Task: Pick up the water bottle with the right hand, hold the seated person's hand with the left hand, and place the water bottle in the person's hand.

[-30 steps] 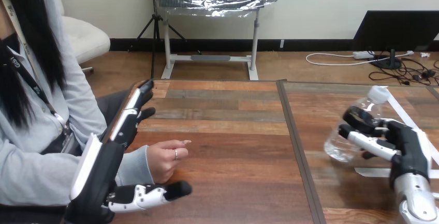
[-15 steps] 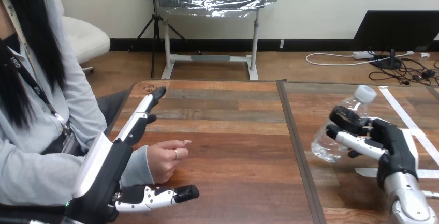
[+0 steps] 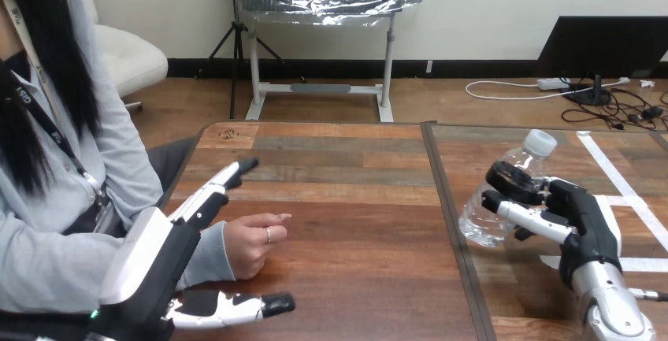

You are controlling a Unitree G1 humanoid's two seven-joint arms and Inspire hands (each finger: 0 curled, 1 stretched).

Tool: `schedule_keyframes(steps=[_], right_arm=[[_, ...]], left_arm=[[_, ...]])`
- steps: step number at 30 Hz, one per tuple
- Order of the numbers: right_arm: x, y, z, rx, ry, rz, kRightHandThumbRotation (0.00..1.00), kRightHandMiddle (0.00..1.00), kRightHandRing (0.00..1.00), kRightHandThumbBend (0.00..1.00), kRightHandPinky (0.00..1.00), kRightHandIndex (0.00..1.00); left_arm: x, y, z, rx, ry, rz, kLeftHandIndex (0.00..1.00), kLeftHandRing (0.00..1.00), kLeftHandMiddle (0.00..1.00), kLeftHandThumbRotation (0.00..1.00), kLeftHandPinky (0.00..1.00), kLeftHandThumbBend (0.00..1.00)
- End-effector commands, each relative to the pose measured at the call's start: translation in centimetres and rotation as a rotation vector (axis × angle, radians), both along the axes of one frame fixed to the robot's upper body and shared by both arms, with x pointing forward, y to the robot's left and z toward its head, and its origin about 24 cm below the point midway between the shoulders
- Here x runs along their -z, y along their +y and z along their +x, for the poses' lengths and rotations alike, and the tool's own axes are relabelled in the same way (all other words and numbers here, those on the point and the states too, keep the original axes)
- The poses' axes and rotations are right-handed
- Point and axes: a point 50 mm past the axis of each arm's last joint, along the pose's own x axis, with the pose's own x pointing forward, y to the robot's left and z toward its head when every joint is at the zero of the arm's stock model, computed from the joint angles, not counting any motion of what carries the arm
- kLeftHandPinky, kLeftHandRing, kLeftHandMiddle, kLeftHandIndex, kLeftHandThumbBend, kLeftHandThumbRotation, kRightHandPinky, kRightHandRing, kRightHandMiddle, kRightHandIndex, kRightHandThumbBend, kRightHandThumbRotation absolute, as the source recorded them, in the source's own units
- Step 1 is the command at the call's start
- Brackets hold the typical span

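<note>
Gripping tilted water bottle (image 3: 479, 219) in curled right hand (image 3: 587, 221), left hand (image 3: 154, 258) open beside person's hand (image 3: 250, 246)

Just one cam, up on the robot's head, looking forward and down over the bench (image 3: 354, 223), fairly close.

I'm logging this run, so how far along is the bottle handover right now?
Done: the right hand has its fingers curled round the water bottle, which tilts over the table at its right side. In hand: the left hand sits open beside the person's hand, fingers straight, not closed round it. Left: gripping that hand and setting the bottle in it; it rests on the table, loosely curled, apart from the bottle.
</note>
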Motion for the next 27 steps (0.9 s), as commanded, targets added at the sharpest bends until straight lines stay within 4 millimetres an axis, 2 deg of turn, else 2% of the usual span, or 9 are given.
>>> schedule_keyframes(steps=[1,16,27], right_arm=[[-6.5,1.5,4.6,-0.07,-0.282,-0.041,0.0,0.42,0.33,0.8,0.28,0.46],[-6.7,2.0,4.7,-0.103,-0.306,-0.003,0.0,0.42,0.33,0.79,0.28,0.46],[-6.7,2.0,4.6,-0.115,-0.317,0.003,0.0,0.42,0.33,0.78,0.28,0.46]], left_arm=[[-2.4,0.4,1.1,0.013,-0.095,0.081,0.87,0.85,0.88,0.35,0.79,1.0],[-3.1,1.5,1.6,0.004,-0.06,0.289,0.83,0.82,0.83,0.27,0.76,1.0],[-3.8,2.7,2.3,-0.012,-0.053,0.413,0.82,0.82,0.83,0.31,0.75,1.0]])
